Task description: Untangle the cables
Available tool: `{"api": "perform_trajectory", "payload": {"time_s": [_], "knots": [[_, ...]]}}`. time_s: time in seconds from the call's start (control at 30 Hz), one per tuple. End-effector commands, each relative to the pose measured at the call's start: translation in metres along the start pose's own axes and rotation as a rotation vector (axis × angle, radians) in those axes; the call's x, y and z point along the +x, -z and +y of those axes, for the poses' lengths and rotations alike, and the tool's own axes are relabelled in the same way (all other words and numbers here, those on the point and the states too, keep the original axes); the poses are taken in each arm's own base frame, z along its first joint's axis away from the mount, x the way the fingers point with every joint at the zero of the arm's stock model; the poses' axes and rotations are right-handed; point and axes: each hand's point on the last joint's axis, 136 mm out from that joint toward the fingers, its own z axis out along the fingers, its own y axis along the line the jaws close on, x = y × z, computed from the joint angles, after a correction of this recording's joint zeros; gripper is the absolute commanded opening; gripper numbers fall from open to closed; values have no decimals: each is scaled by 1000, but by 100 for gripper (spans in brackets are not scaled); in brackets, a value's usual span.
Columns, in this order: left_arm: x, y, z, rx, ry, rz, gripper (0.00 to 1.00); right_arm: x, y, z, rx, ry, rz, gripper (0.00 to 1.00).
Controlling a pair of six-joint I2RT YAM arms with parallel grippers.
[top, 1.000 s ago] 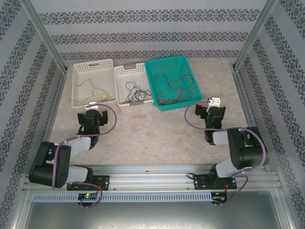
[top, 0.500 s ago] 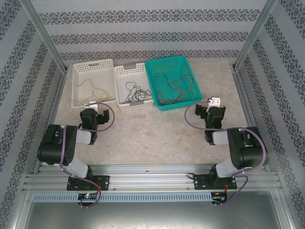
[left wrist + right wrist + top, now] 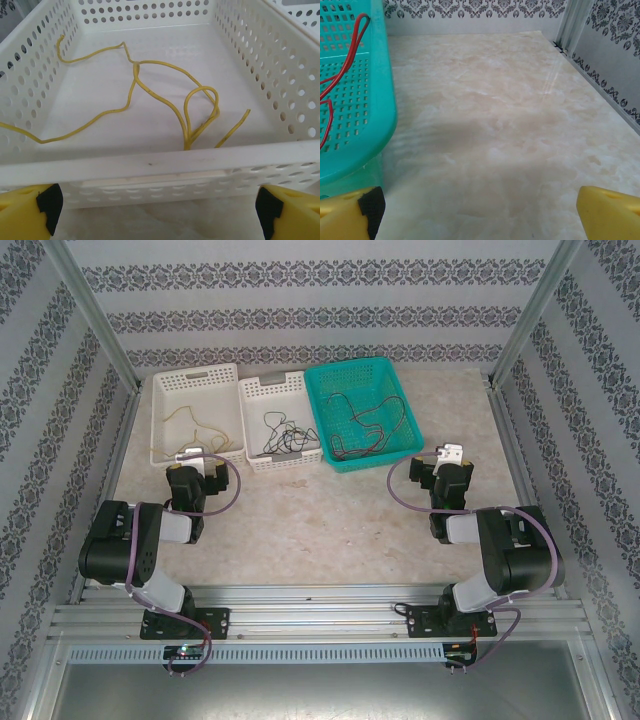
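1. We are holding the left end effector (image 3: 160, 207) released, jaws wide, just before the near wall of the left basket (image 3: 150, 167), where the yellow cable (image 3: 150, 92) is lying loose.
2. We are holding the right end effector (image 3: 480, 210), also released, low over the tabletop (image 3: 510, 125) beside the teal basket (image 3: 375, 100), which is carrying the red cable (image 3: 340, 60).
3. We are seeing black cables (image 3: 280, 435) bunched in the middle basket (image 3: 270, 383).
4. Going in low, we are risking striking the wall and shoving the basket. Pinching two yellow loops together could tighten them.
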Motion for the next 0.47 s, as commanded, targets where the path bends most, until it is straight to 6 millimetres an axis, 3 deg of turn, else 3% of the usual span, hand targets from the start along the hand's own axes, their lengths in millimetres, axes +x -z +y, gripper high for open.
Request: {"api": "perform_trajectory", "payload": {"time_s": [0.0,0.43], "knots": [[-10,0,0,0,8,-43,100,-13,-1,1,-15,-11,-38,98],[-10,1,-1,4,9,-45,100,-13,-1,1,-15,-10,-37,98]]}}
